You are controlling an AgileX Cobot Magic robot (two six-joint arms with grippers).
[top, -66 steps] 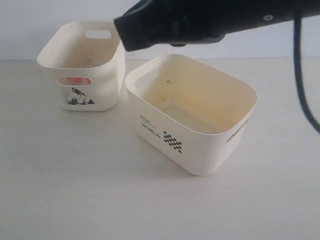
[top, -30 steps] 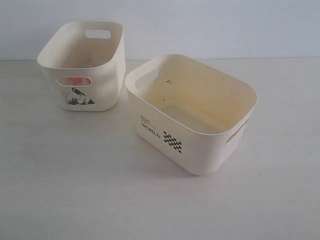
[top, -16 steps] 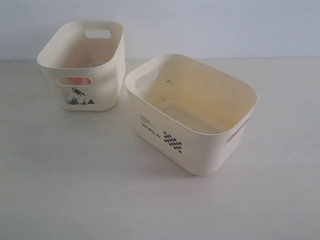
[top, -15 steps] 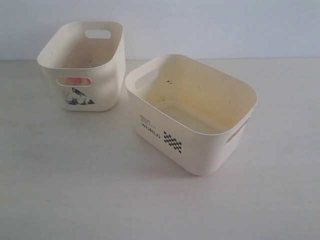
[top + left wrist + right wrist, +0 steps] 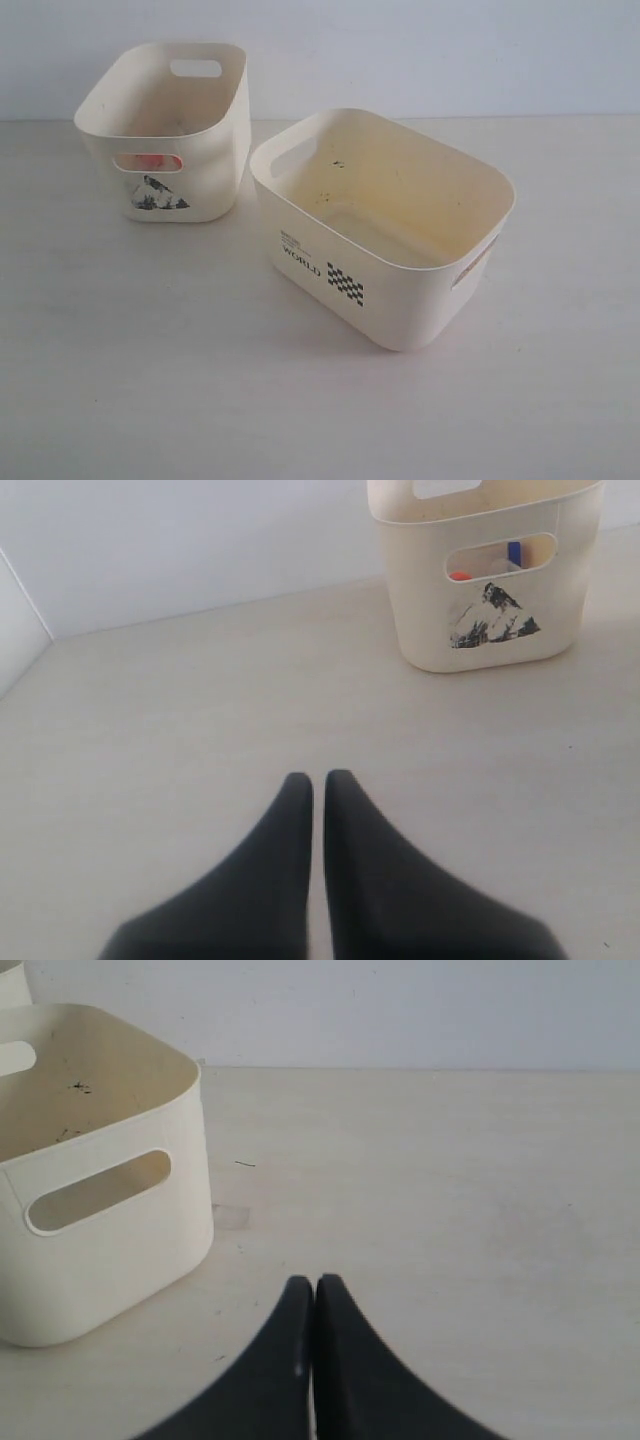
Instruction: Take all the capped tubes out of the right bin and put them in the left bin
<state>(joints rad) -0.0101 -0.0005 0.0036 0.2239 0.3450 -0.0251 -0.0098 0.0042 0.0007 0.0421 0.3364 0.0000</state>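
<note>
Both bins stand upright on the pale surface (image 5: 150,350), near each other but apart. The narrower left bin (image 5: 165,130) has its long axis running from near to far in the exterior view. The wide right bin (image 5: 385,225), marked "WORLD", lies with its long axis slanting from far left to near right. The capped tubes are in the left bin: its slot handle (image 5: 500,557), above a mountain picture (image 5: 490,615), shows an orange-red cap (image 5: 460,576) and a blue cap (image 5: 514,552). Their bodies are mostly hidden, so I cannot tell which way they point. The left gripper (image 5: 318,780) hangs over bare surface, its jaws drawn together to a thin slit. The right gripper (image 5: 314,1285), beside the right bin, is fully closed and holds nothing.
</note>
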